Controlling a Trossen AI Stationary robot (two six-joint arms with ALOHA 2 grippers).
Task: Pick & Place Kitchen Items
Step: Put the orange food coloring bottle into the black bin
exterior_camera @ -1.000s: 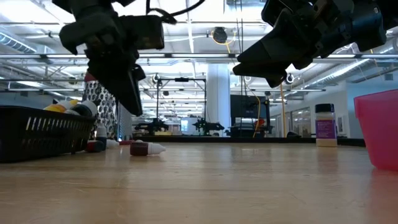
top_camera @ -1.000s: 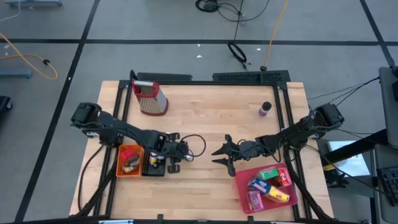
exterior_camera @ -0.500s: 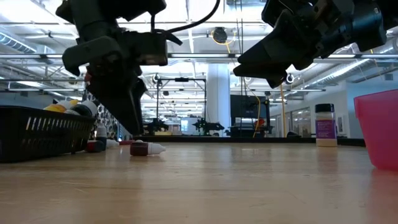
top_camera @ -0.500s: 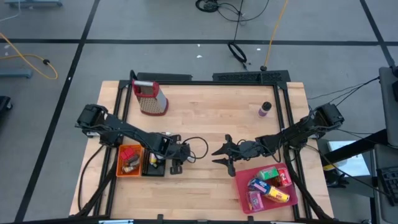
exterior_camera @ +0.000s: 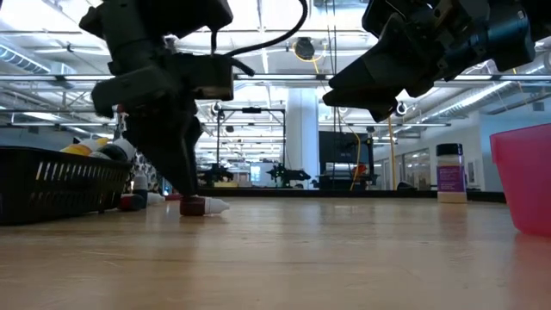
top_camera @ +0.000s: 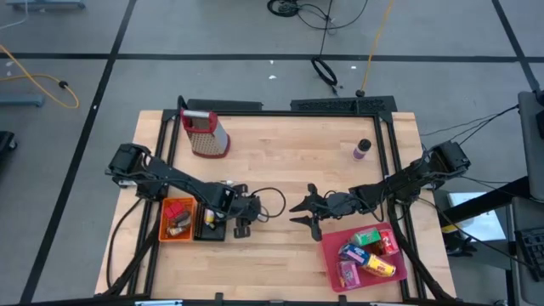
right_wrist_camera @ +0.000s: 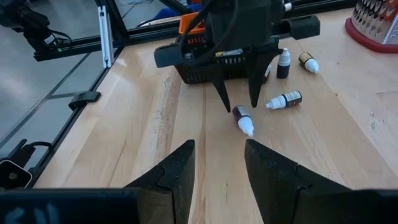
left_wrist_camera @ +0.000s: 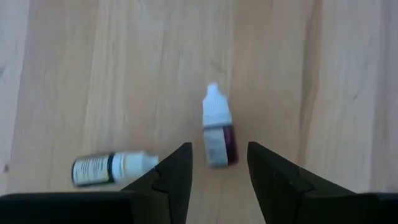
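Observation:
A small dropper bottle [left_wrist_camera: 217, 134] with a dark red body and white cap lies on its side on the wood, seen also in the low view [exterior_camera: 200, 205] and the right wrist view [right_wrist_camera: 244, 119]. My left gripper [left_wrist_camera: 217, 171] is open and points down over it, one finger on either side of its base end, touching nothing. A second bottle [left_wrist_camera: 112, 167] lies beside it. My right gripper [top_camera: 299, 216] hangs open above the table's middle. The pink tray [top_camera: 336, 276] near the right arm holds coloured cartons [top_camera: 370, 253].
An orange bin [top_camera: 177, 218] and a black basket [top_camera: 210, 223] sit beside my left gripper, with more little bottles [right_wrist_camera: 285, 99] lying near the basket. A red-topped grater [top_camera: 204, 132] stands far left, a purple-labelled bottle [top_camera: 362, 150] far right. Bare wood lies between the grippers.
My left gripper has come down toward the lying dropper bottle, until its fingertips stand just above the wood at the bottle. It has stayed open. The bottle has not moved.

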